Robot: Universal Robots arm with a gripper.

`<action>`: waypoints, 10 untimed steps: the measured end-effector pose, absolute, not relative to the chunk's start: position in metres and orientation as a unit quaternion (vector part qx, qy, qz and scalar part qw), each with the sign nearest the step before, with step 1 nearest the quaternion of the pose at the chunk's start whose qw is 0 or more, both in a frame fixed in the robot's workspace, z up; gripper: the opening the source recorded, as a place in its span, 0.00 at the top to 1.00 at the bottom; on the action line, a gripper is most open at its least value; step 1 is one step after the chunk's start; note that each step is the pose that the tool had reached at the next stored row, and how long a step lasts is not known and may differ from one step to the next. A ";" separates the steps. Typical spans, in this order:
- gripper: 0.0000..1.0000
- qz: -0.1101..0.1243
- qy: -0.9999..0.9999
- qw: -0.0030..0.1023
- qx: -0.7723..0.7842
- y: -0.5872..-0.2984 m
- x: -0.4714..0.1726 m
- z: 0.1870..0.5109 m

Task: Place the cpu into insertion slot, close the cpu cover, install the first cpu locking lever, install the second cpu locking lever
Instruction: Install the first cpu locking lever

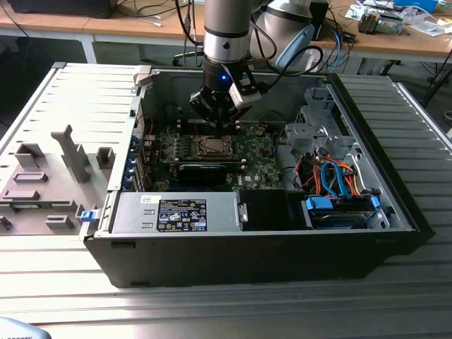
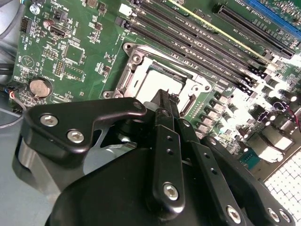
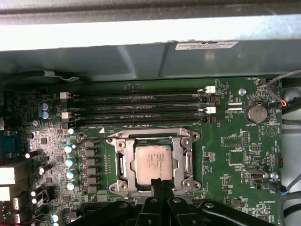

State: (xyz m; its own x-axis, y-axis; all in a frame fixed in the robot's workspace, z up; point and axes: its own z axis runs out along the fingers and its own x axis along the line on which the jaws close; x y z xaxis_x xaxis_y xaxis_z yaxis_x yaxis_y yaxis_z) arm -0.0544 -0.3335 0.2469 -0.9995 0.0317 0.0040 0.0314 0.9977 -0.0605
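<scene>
gripper: black two-finger gripper (image 3: 161,184) fingers pressed together, holding nothing, tips at socket edge | cpu: dull silver-grey square chip (image 3: 154,162) seated in silvery-rimmed insertion slot (image 3: 120,162) | room: grey case wall (image 3: 141,61) close behind

Silver-grey arm (image 1: 227,28); black, screw-studded end effector (image 2: 165,101), seemingly blue-lit.

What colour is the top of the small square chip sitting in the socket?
Dull silver-grey metal, on the small flat square cpu, clearest in the first wrist view.
</scene>
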 end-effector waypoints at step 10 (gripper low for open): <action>0.89 0.030 -0.999 0.002 -0.009 -0.333 -0.054 0.247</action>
